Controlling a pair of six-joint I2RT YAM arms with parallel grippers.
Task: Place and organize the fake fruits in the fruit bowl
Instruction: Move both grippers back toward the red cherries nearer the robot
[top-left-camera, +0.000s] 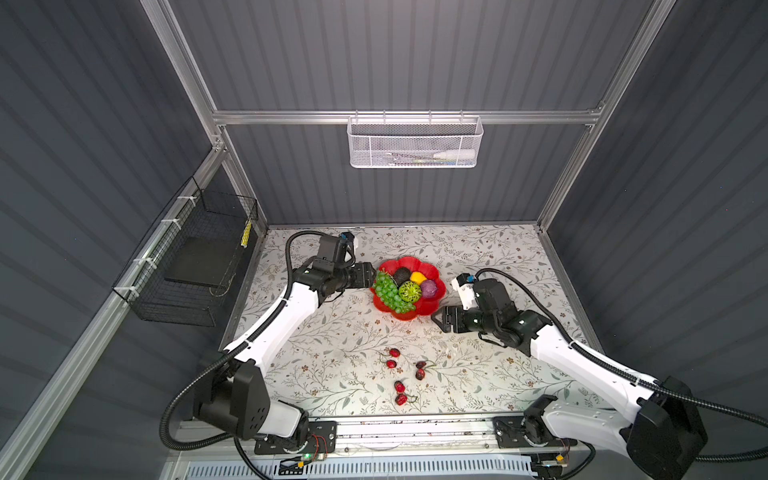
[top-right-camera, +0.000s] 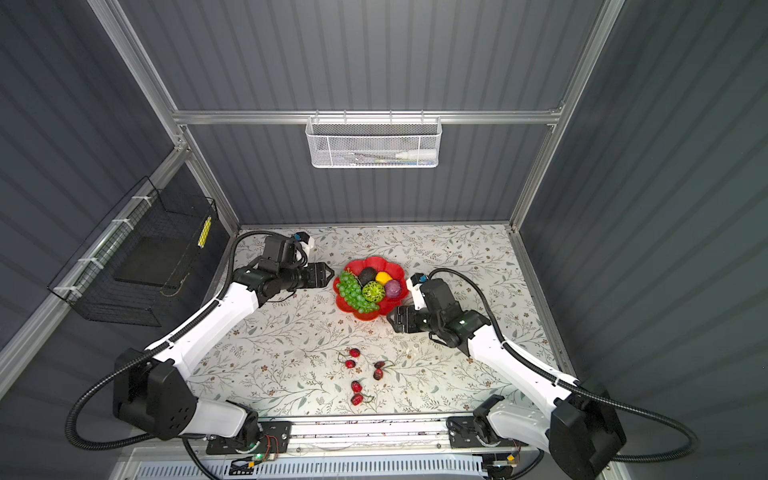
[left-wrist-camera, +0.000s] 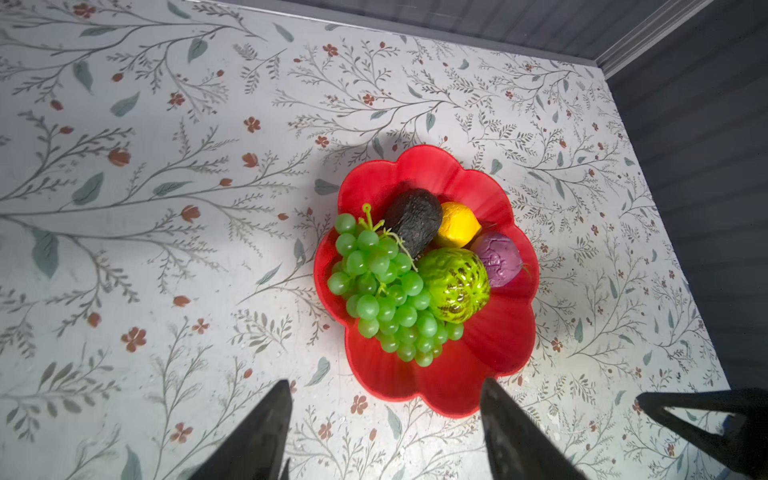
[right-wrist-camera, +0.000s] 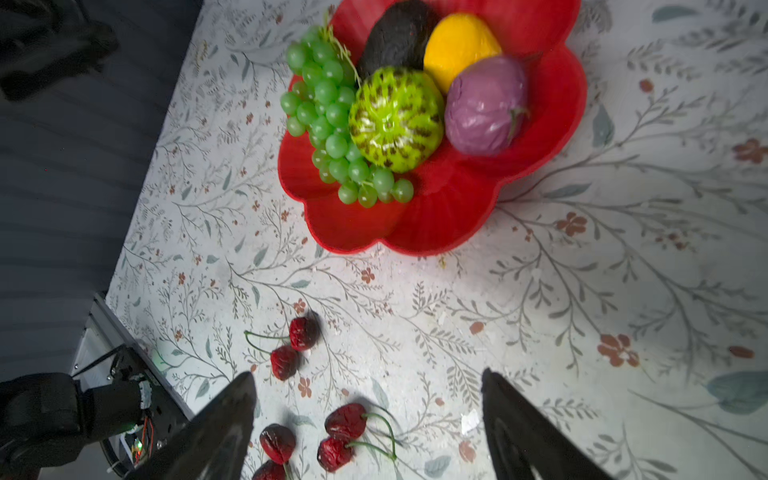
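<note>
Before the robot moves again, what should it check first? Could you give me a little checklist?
1. Left gripper open and empty: ok.
2. Right gripper open and empty: ok.
3. Everything in the fruit bowl: not ok; the cherries lie on the table.
4. Bare space in the bowl for them: ok.
5. Grape bunch fully inside the rim: cannot tell.
</note>
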